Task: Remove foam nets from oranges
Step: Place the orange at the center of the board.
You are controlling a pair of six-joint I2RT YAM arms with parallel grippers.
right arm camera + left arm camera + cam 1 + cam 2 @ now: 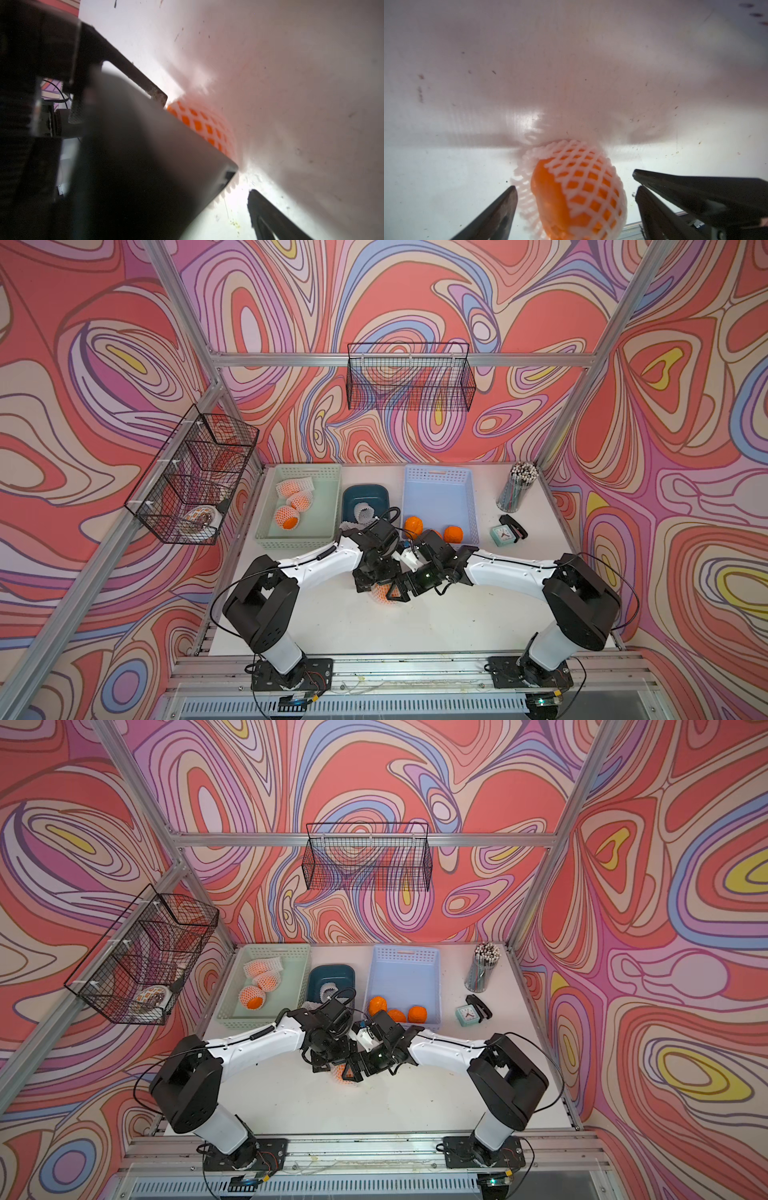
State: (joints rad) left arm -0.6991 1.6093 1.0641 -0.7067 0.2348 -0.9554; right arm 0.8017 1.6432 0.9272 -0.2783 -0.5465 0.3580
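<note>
Nearest, my left pincer (574,188): spread, straddling the fruit, gripping nothing | foam net (591,176): soft, light, stretchy; I judge its loose frilled rim the best pinch | orange (548,197): firm, apt to roll, one end bare, lying on the table (571,62) | right pincer (242,178): spread, empty, low beside it | both arms reach inward, wrists down.

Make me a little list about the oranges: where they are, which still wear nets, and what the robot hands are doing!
on table: one netted orange, one end bare
left gripper: open, jaws either side of it, not touching
right gripper: open, close beside it
green basket: three netted oranges
blue basket: three bare oranges
teal tub: an empty net
</note>
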